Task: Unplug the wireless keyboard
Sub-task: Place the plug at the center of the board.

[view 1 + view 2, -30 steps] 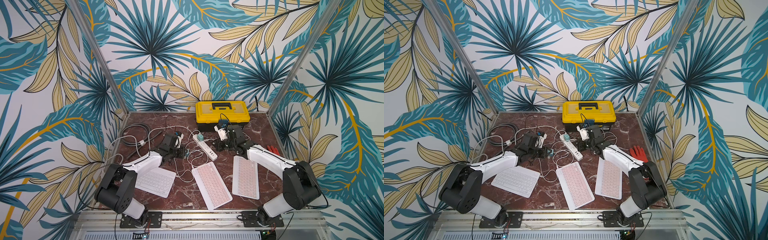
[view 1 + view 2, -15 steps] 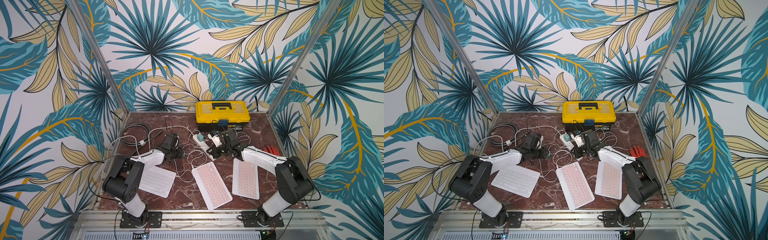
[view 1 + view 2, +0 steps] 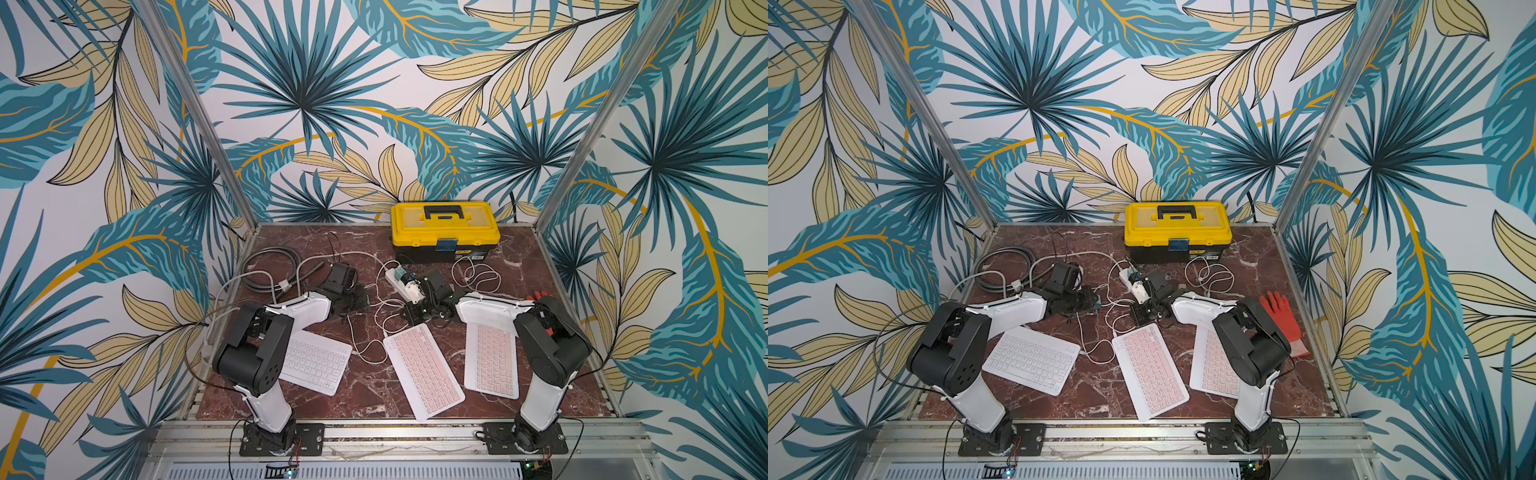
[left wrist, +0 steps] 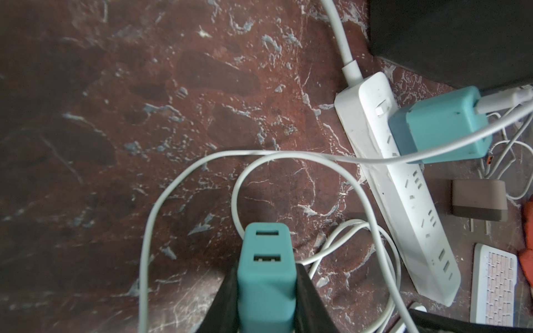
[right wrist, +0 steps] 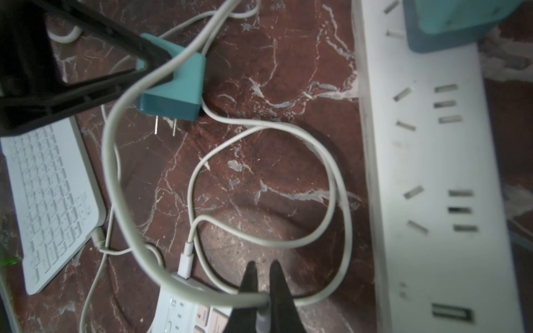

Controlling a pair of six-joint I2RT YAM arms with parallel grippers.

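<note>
- Over the last second my right gripper (image 5: 263, 268) has drawn back from the far stretch of the power strip (image 4: 403, 190). It has come down at the head of the middle pink keyboard (image 3: 422, 370). My left gripper (image 4: 265, 288) has barely shifted, and both arms have folded in closer.
- I take that keyboard to be the one meant. It lies flat on the marble table (image 3: 365, 395), between the white keyboard (image 3: 316, 361) and the right pink keyboard (image 3: 492, 357), apart from both.
- A small white plug (image 5: 185, 261) sits at its far edge. It looks seated, though I cannot be sure from here, so I judge the unplugging not yet done.
- My right jaws are pinched tight on a white cable (image 5: 107, 150), just above that same edge. The cable loops away over the table and past my other hand. I cannot tell whether it is the one that ends in the plug.
- My left jaws are clamped on the sides of a teal charger (image 4: 266, 259), held off the strip. Its prongs (image 5: 156, 125) are bare and both USB sockets (image 4: 266, 232) are empty. The power end is therefore free, and only the keyboard end remains.
- The move back puts me where the pull must happen. I should pull straight along the plug, not sideways. The keyboard looks light and may slide with the cable, and my left hand is occupied.
- Further out, a second teal charger (image 4: 441, 124) still stands in the strip with a cable in it. The yellow toolbox (image 3: 442, 226) sits at the back, and a red glove (image 3: 1281, 320) lies at my right.
</note>
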